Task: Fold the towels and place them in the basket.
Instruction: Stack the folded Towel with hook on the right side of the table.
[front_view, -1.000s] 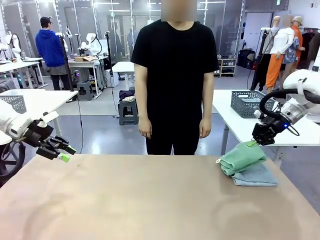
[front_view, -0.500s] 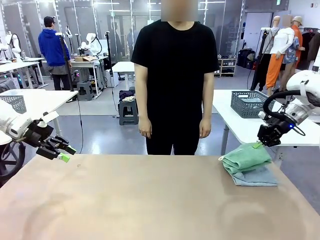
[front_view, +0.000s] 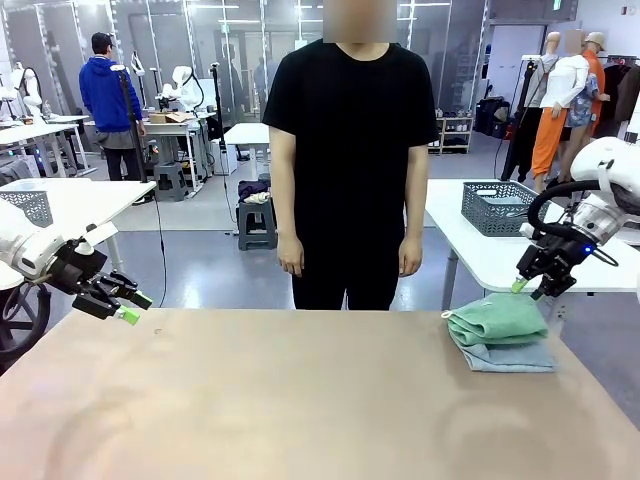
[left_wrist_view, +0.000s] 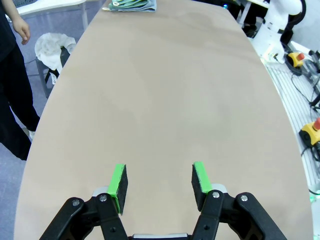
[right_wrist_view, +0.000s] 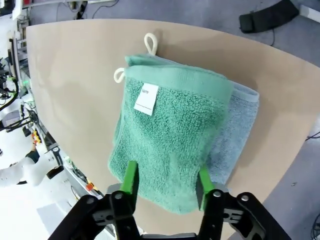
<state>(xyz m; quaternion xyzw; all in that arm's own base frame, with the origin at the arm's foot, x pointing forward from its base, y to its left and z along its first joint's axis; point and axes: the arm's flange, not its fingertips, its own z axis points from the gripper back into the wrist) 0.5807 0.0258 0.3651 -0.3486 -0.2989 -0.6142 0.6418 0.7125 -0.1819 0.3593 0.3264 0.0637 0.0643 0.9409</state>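
The mint green towel (front_view: 498, 317) lies folded on the light blue-grey towel (front_view: 512, 356) at the table's far right. My right gripper (front_view: 528, 289) hangs open just above the green towel's far edge, holding nothing. From the right wrist, the green towel (right_wrist_view: 170, 135) with its white label covers most of the blue-grey towel (right_wrist_view: 238, 131), and my right gripper (right_wrist_view: 167, 183) spreads over its near edge. The dark grey basket (front_view: 496, 207) stands on a white table behind. At the table's left edge my left gripper (front_view: 138, 307) is open; its wrist view shows the left gripper (left_wrist_view: 159, 181) and the far towels (left_wrist_view: 131, 5).
A person in black (front_view: 350, 150) stands at the far side with hands down. A paler grey mesh basket (front_view: 30, 206) sits on a table at the left. The wide tan tabletop (front_view: 300, 400) stretches between my arms.
My right gripper has let go of the green towel's corner and moved slightly to the right. The green towel has settled flatter on the blue-grey one. The left arm stayed still.
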